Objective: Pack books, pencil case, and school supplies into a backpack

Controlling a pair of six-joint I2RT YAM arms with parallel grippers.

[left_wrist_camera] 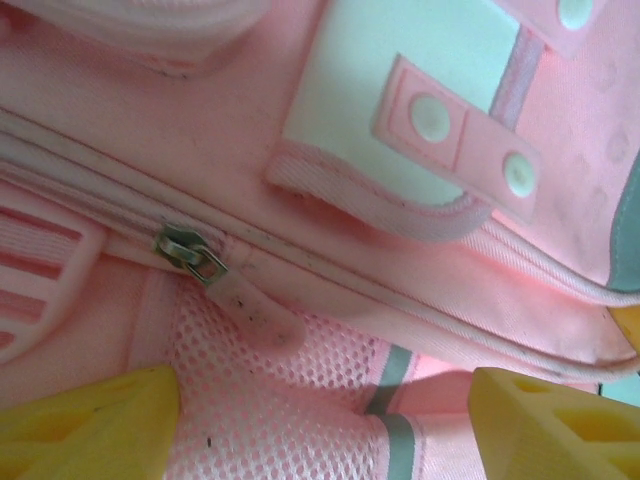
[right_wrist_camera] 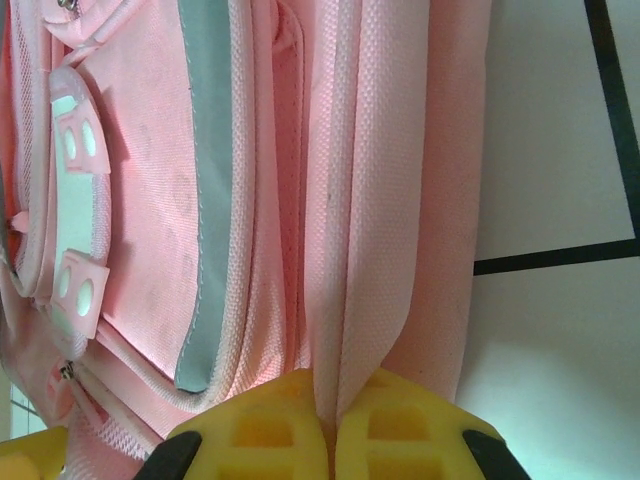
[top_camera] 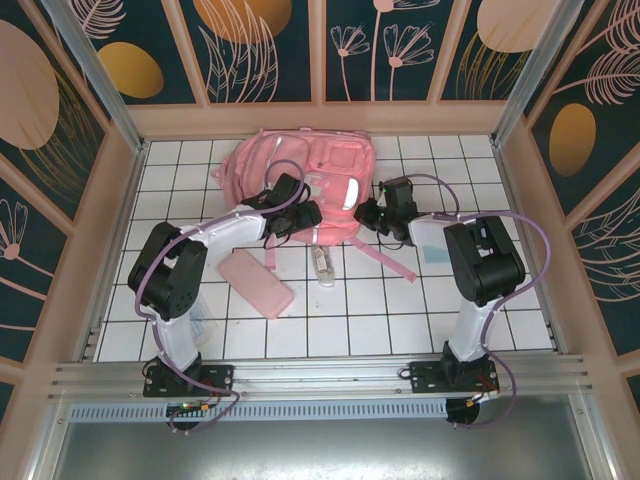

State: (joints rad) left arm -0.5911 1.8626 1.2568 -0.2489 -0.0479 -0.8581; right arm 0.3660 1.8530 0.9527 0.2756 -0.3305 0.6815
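The large soft pink backpack (top_camera: 300,175) lies flat, front side up, at the far middle of the white tiled table (top_camera: 400,320). Its longer extent runs left to right; which end is its top I cannot tell. The left gripper (left_wrist_camera: 320,430) hovers over the pack's near-left part with its yellow fingers (left_wrist_camera: 90,420) spread wide and holding nothing. Beneath it are a metal zipper pull (left_wrist_camera: 190,255) and a pink mesh pocket (left_wrist_camera: 290,400). The right gripper (right_wrist_camera: 330,425) sits at the pack's near-right edge, pinched tight on a seamed fold of its pink fabric. The flat oblong pink pencil case (top_camera: 258,283) lies nearer the arms, its long axis slanting from far-left to near-right. Near its right side, a narrow transparent box (top_camera: 323,265) points roughly far to near.
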